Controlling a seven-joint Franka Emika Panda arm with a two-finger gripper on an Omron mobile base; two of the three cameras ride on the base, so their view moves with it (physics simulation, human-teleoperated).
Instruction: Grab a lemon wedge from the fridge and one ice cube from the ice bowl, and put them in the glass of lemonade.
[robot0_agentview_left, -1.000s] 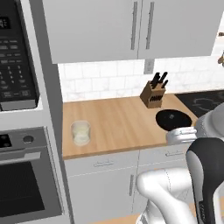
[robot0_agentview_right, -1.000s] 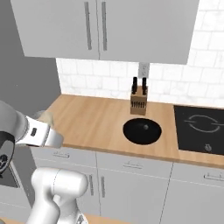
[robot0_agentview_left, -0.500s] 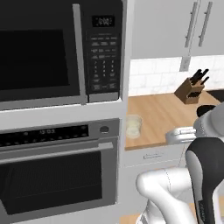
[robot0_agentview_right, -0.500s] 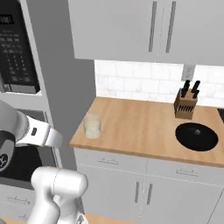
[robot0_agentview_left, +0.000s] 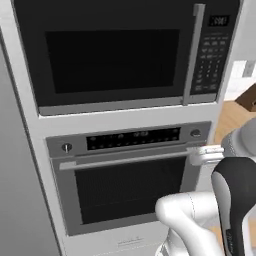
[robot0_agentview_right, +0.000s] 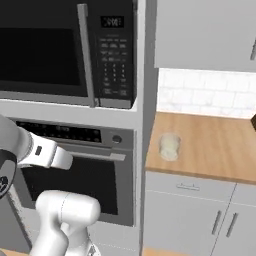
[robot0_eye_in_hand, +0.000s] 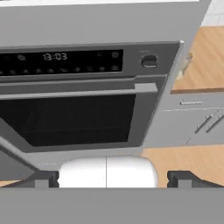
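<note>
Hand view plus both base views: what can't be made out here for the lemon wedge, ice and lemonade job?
- Small clear glass of pale yellow lemonade: too small in the right base view to show its contents; in the hand view, mostly hidden behind the oven cabinet's edge.
- Tall grey fridge: cut off by the left edge of the left base view; doors and handles unreadable.
- Black wall oven clock digits: blurred in the right base view.

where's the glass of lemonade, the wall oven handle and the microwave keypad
glass of lemonade (robot0_agentview_right: 169, 146), right base view, middle of its clear side
wall oven handle (robot0_agentview_left: 125, 159), left base view, middle of the bar
microwave keypad (robot0_agentview_right: 113, 60), right base view, centre of the button panel
</note>
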